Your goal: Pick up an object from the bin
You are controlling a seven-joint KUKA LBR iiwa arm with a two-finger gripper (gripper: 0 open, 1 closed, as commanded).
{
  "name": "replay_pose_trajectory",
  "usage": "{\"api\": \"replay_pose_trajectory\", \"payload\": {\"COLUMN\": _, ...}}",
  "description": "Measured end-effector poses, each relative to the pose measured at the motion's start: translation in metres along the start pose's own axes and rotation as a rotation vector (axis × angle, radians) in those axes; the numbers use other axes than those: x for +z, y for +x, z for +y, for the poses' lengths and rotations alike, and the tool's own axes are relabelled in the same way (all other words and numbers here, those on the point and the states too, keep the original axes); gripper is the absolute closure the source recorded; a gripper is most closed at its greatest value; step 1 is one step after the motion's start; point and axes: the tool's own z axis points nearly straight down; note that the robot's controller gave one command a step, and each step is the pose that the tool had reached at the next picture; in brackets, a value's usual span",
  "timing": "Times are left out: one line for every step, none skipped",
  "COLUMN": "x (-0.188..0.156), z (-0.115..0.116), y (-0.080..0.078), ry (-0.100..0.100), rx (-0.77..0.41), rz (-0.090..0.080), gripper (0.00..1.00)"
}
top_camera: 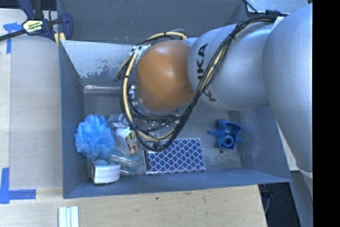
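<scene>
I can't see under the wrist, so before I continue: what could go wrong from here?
The orange wrist cover hides what lies under the gripper, so a grasp may miss or take the wrong thing.
The blue mesh pouf, clear plastic wrap and white roll are heaped beside it; several could lift together.
Its looped cables hang low near that heap and might snag.

arm wrist (162, 77) over bin (159, 13) centre-left | blue loofah (94, 136), patterned pad (175, 156) just beside | blue fitting (227, 134) apart
</scene>
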Motion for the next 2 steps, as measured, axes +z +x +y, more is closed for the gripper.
{"api": "replay_pose_trajectory", "payload": {"x": 0.000, "z": -0.002, "y": 0.001, "ry": 0.002, "rx": 0.005, "rz": 0.000, "gripper": 0.00}}
{"api": "replay_pose_trajectory", "payload": {"x": 0.027, "z": -0.008, "y": -0.059, "ry": 0.003, "rx": -0.340, "rz": -0.006, "gripper": 0.00}}
